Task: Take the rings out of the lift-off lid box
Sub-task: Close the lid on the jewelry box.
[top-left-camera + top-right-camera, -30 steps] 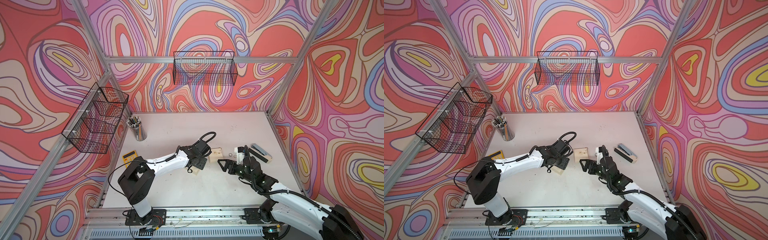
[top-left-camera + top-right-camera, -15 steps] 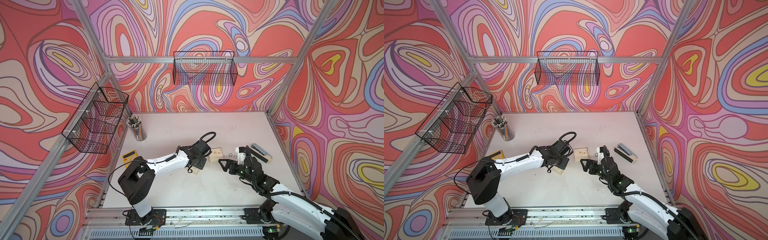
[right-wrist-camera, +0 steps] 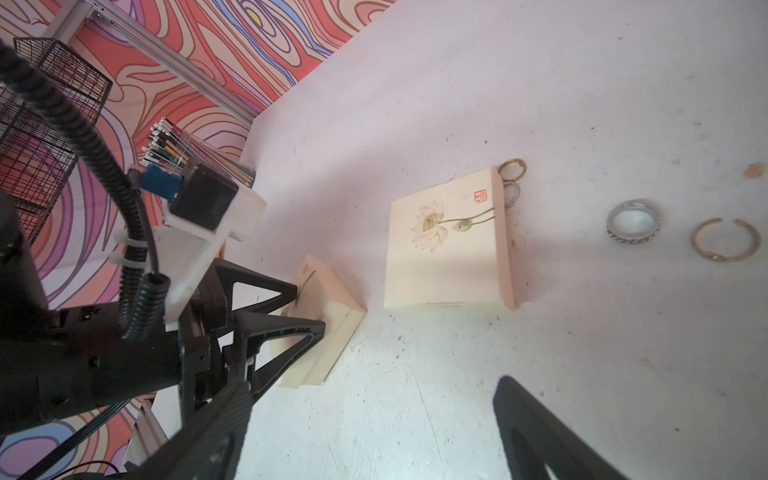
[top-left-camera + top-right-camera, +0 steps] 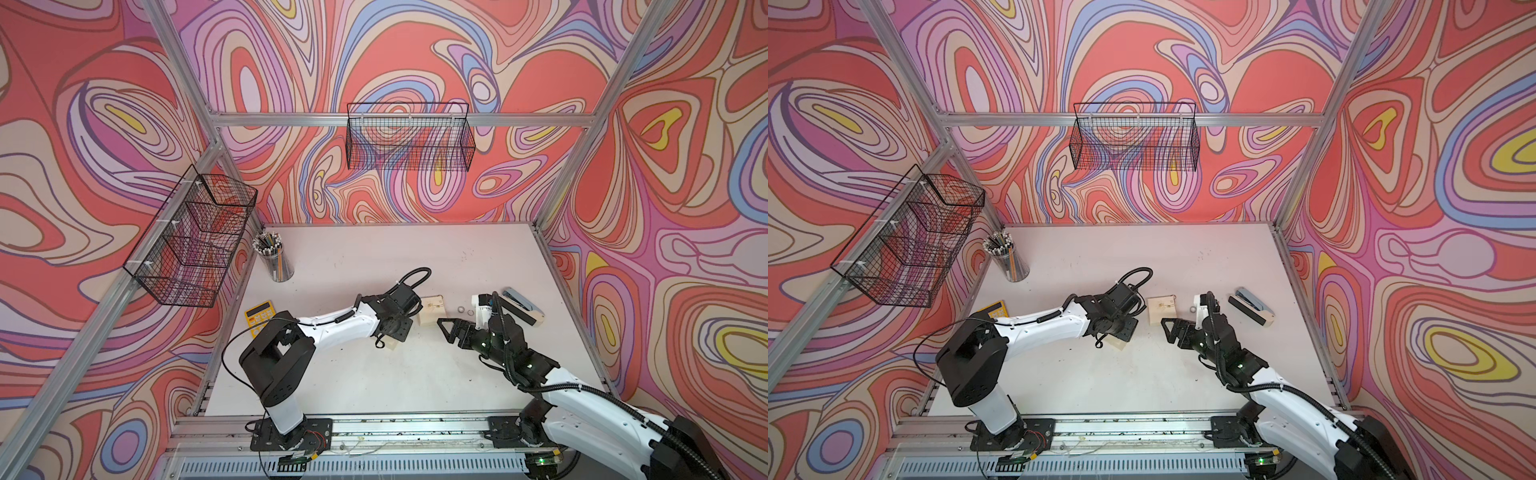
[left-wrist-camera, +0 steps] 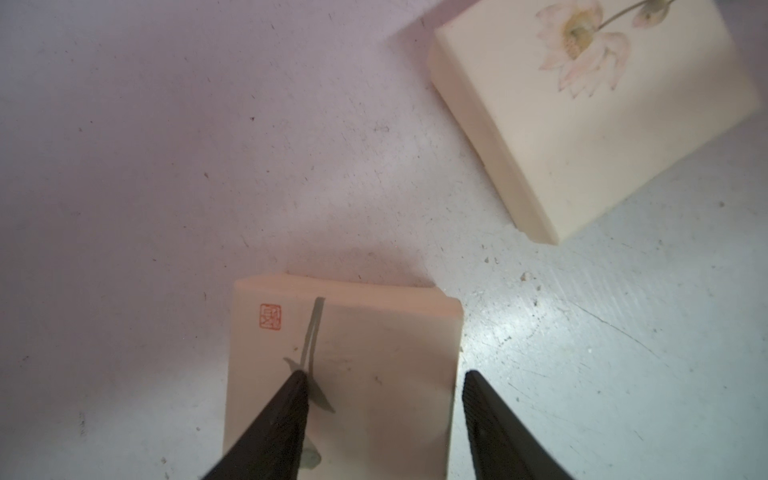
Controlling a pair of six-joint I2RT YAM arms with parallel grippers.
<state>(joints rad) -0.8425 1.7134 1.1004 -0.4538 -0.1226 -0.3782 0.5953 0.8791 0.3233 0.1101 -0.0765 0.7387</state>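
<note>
Two square cream boxes of matte card sit on the scuffed white table [image 4: 365,386]. The lotus box [image 3: 444,257], printed with a pale flower, lies flat with its printed face up, its inside hidden. The stamped box [image 5: 374,328], a red seal in one corner, sits under the left gripper [image 5: 380,374]. One black finger is over its top and the other just beside its edge, jaws apart; whether they pinch it, I cannot tell. In the right wrist view its edge shows stepped layers. The right gripper [image 3: 374,384] hangs wide open, nothing between its fingers.

Out on the bare table lies a rope-rimmed silver ring [image 3: 633,223], with an open gold-toned ring [image 3: 725,240] just beside it. Against the lotus box's corner a round gold-toned ring [image 3: 512,168] touches a beaded silver ring [image 3: 512,196]. Four counted, none in a box.

A clear cup [image 4: 277,266] holds pencils. A wire basket [image 4: 409,139] hangs on the back wall, a tiered wire basket [image 4: 193,241] on the side wall.
</note>
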